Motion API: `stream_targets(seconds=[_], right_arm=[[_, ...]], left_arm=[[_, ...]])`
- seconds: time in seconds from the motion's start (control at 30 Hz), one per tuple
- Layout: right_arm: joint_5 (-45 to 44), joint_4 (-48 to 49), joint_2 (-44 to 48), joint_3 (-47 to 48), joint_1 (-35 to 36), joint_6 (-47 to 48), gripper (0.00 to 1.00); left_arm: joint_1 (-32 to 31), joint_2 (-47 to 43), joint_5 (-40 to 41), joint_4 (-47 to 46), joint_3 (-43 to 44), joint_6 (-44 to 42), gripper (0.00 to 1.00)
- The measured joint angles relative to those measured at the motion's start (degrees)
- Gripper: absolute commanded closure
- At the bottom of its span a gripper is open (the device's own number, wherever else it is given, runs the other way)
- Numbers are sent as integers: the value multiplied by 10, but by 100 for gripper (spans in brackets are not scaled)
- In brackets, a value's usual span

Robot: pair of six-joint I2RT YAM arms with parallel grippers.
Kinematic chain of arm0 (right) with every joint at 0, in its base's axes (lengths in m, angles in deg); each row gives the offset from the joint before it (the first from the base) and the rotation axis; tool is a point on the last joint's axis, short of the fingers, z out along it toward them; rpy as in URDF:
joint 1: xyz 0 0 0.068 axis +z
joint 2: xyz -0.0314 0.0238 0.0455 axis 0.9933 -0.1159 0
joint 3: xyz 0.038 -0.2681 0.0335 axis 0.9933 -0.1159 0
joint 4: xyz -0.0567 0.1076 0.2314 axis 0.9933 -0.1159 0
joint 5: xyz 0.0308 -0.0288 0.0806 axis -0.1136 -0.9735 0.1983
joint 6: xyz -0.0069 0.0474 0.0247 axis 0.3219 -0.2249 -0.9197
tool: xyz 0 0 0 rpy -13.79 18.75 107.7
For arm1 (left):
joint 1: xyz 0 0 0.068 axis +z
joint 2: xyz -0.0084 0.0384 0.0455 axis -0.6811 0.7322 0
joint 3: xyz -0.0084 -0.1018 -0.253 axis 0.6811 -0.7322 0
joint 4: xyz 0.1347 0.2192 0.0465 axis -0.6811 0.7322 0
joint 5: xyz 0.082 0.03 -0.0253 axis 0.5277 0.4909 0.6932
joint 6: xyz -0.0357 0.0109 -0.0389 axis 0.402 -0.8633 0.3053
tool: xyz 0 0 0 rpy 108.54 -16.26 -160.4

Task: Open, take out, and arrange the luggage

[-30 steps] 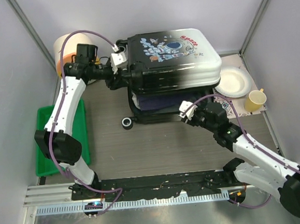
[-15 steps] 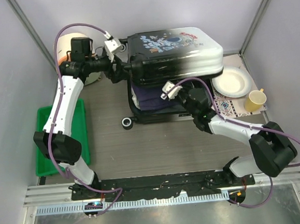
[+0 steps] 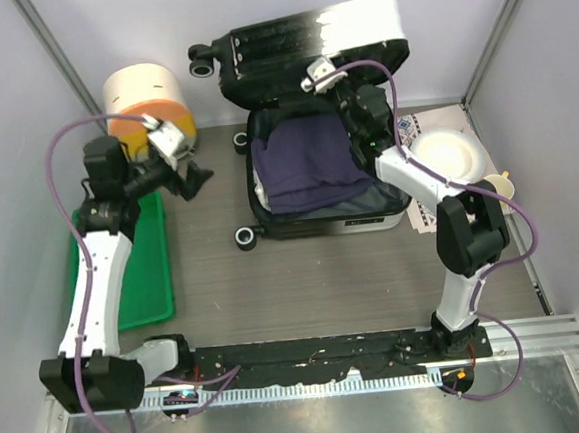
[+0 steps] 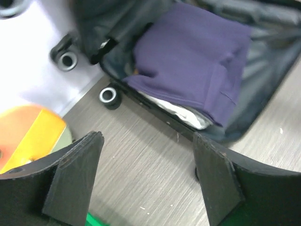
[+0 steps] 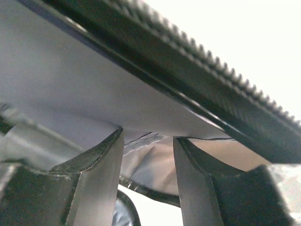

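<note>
The bench (image 3: pixel 304 275) carries the luggage (image 3: pixel 329 211) at its far middle. A second ago its lid (image 3: pixel 296 45) lay nearly flat over the base. Now the lid stands upright against the back wall. The opening step looks done, and taking the contents out comes next.

The right arm has reached in under the raised lid. The right pincer (image 5: pixel 148 137) has its fingers apart, tips against the lid's grey lining, with nothing clamped that I can see. It seems to prop the lid, so pulling away may let the lid fall.

The left arm has swung back from the lid's left edge. The left pincer (image 4: pixel 148 140) hangs wide apart and empty over bare bench.

A folded navy garment (image 3: pixel 300 160) fills the base, exposed from above. The green tray (image 3: pixel 154 277) lies well to the left, the cream-and-orange cylinder (image 3: pixel 139 93) sits in the far left corner, and a white plate (image 3: pixel 446 159) lies just beside the case's right rim. The near bench offers room for laying things out.
</note>
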Motion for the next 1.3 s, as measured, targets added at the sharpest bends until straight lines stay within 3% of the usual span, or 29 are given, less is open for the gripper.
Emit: stream_targets(seconds=[0.1, 0.2, 0.37, 0.57, 0.77, 0.8, 1.03, 1.3], right_arm=[[-2, -4, -51, 83, -17, -3, 47], [-4, -12, -94, 152, -28, -5, 46], [-10, -40, -156, 256, -42, -6, 44], [-11, -63, -206, 349, -59, -13, 42], [-11, -96, -281, 479, -72, -19, 39], [-10, -102, -294, 502, -75, -19, 39], [-8, -115, -339, 573, -90, -21, 38], [-21, -116, -342, 572, -124, -31, 37]], left_arm=[[-76, -42, 3, 22, -57, -94, 25], [-172, -20, 20, 37, -79, -160, 27], [-308, 129, 65, 38, -64, -217, 28], [-382, 263, 99, 35, -16, -236, 27], [-415, 308, 112, 37, 20, -255, 51], [-419, 309, 113, 42, 20, -262, 61], [-439, 308, 132, 65, 10, -315, 98], [-457, 264, 145, 79, -33, -336, 100]])
